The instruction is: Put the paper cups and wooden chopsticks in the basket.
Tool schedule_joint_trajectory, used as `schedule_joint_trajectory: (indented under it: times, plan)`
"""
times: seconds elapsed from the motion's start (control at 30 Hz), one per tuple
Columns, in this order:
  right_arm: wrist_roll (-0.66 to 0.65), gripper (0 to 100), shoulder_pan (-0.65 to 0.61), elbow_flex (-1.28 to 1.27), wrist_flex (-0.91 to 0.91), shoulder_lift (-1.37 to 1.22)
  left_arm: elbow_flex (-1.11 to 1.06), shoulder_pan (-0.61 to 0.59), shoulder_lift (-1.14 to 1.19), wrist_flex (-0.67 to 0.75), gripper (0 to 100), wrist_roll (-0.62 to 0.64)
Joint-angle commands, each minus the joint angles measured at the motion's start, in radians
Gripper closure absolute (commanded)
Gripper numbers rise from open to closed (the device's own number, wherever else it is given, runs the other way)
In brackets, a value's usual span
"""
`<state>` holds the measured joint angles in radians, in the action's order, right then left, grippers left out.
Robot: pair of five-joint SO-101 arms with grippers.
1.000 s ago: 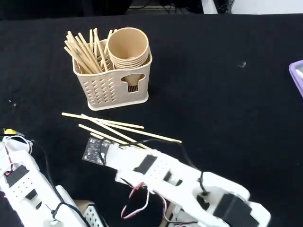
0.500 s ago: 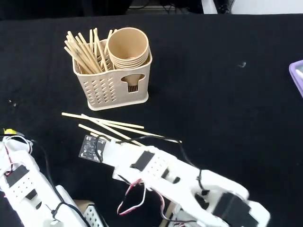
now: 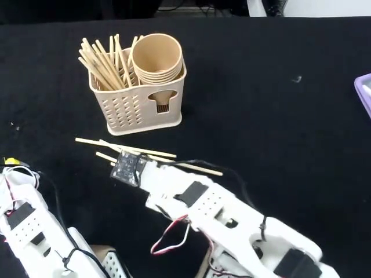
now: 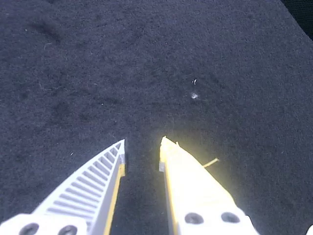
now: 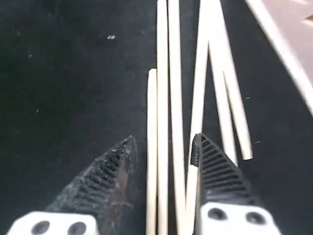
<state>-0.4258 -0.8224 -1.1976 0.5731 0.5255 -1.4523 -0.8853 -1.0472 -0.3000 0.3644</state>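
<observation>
Black cloth covers the table [image 3: 278,127] you are working over. On it stands the beige perforated plastic basket [image 3: 136,110], upright. A stack of tan paper cups [image 3: 157,58] sits in one of its compartments and a bundle of wooden chopsticks [image 3: 103,62] leans in the compartment beside it.

Just in front of the basket, several loose wooden chopsticks [image 3: 152,154] lie flat on the cloth, crossing one another. Your right arm [image 3: 208,208] lies along the table on the near side of the basket, with its wrist over the near end of those sticks. Your right arm's fingers [image 5: 98,186] are spread moderately apart, low over the loose sticks. A few sticks run between the tips, and nothing is clamped.

Your left arm [image 3: 23,226] sits well apart from the basket, to its near left. Your left arm's fingers [image 4: 190,186] stand with a narrow gap over bare cloth, holding nothing. Far to the basket's right, you can see the edge of a purple object [image 3: 363,92].
</observation>
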Motion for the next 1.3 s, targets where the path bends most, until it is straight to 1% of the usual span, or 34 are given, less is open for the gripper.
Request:
schedule_joint_trajectory:
  times: [0.0,0.13,0.23,0.3,0.37,0.4,0.43,0.5,0.8,0.87,1.0,1.13,1.27]
  plan:
    - [-0.002,82.8,-0.060,0.068,0.000,-0.079,0.013,0.010,-0.017,0.020,87,-0.011]
    - [-0.009,83.0,-0.075,0.142,0.014,-0.213,0.013,0.010,-0.017,0.020,87,-0.011]
    - [-0.037,83.5,-0.075,0.214,0.091,-0.286,0.013,0.010,-0.017,0.020,87,-0.011]
    - [-0.071,88.1,-0.075,0.229,0.112,-0.311,0.012,0.010,-0.017,0.020,87,-0.011]
    - [-0.077,96.9,-0.080,0.226,0.114,-0.306,0.012,0.010,-0.017,0.020,87,-0.011]
    - [-0.074,99.3,-0.081,0.223,0.115,-0.297,0.012,0.010,-0.017,0.020,87,-0.011]
    - [-0.071,97.8,-0.081,0.220,0.121,-0.285,0.012,0.010,-0.017,0.020,87,-0.011]
    - [-0.071,99.0,-0.081,0.202,0.121,-0.251,0.012,0.010,-0.017,0.020,87,-0.011]
    - [-0.071,98.5,-0.080,0.091,0.117,-0.033,0.012,0.010,-0.017,0.020,87,-0.011]
    - [-0.071,94.8,-0.080,0.087,0.123,-0.031,0.012,0.010,-0.017,0.020,87,-0.011]
    - [-0.069,81.9,-0.087,0.077,0.123,-0.033,0.013,0.010,-0.017,0.020,87,-0.011]
    - [-0.069,81.8,-0.127,0.085,0.114,-0.085,0.013,0.010,-0.017,0.020,87,-0.011]
    - [-0.071,82.3,-0.153,0.140,0.109,-0.205,0.013,0.010,-0.017,0.020,87,-0.011]
